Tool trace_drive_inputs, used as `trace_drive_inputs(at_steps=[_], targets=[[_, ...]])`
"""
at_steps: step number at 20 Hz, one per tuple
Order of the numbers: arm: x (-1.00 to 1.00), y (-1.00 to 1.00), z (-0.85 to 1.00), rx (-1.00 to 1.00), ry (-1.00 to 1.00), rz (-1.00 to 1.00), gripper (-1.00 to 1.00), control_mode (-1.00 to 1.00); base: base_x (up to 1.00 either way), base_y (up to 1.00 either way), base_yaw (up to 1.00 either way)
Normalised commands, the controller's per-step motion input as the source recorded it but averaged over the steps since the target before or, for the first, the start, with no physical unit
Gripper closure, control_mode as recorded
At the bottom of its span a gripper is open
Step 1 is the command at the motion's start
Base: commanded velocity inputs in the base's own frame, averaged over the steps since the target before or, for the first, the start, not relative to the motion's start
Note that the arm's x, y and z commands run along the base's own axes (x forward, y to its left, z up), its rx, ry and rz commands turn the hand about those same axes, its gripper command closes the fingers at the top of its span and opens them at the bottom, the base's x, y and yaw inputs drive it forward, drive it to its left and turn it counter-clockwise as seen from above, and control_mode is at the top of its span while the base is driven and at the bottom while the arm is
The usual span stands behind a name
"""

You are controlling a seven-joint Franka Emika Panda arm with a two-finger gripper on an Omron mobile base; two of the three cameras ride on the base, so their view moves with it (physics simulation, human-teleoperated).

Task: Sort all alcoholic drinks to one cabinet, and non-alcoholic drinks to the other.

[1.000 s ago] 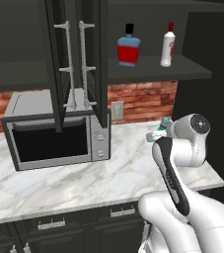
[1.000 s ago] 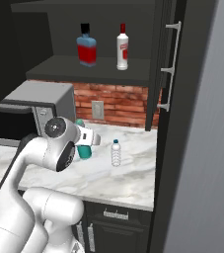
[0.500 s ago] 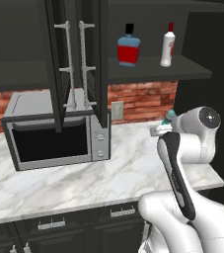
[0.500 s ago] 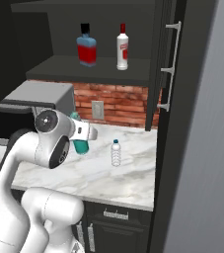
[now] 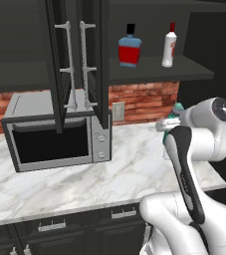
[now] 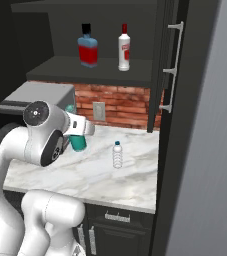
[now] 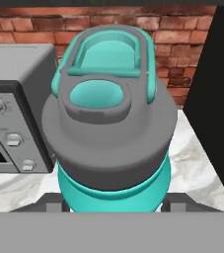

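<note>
My gripper [image 7: 114, 200] is shut on the tall teal bottle [image 7: 113, 148], whose grey cap faces the hand camera. The teal bottle [image 6: 77, 142] hangs above the marble counter, right of the microwave, and peeks out behind the wrist [image 5: 176, 109]. On the shelf of the open right black cabinet [image 6: 60, 67] stand the squat blue red-labelled bottle [image 6: 88, 48] [image 5: 130, 50] and the slim white red-capped bottle [image 6: 124, 50] [image 5: 169, 47]. The small clear water bottle [image 6: 117, 155] stands upright on the counter, right of my hand. The left cabinet's shelf [image 5: 15, 82] looks bare.
A grey microwave [image 5: 55, 134] sits on the counter under the left cabinet. Two open doors with silver handles [image 5: 79, 64] hang edge-on between the cabinets. Another open door [image 6: 172, 65] bounds the right side. A brick wall [image 5: 144, 102] backs the counter.
My wrist has risen a little, moving right in the left base view, and carries the teal bottle along. The bottles on the shelf and the water bottle have not moved.
</note>
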Motion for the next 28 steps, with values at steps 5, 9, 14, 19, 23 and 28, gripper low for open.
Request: trace_drive_inputs(at_steps=[5,9,14,19,23,28], targets=[[-0.23,0.05,0.32,0.00,-0.01,0.00,1.00,-1.00,0.00,0.00,0.00],[-0.27,0.05,0.25,0.00,-0.04,0.00,1.00,-1.00,0.00,0.00,0.00],[-0.22,0.07,0.10,0.00,-0.10,0.00,1.00,-1.00,0.00,0.00,0.00],[-0.28,0.01,0.15,0.00,-0.07,0.00,1.00,-1.00,0.00,0.00,0.00],[-0.22,0.00,0.18,0.00,-0.02,0.00,1.00,-1.00,0.00,0.00,0.00],[-0.18,0.01,0.18,0.00,0.00,0.00,1.00,-1.00,0.00,0.00,0.00]])
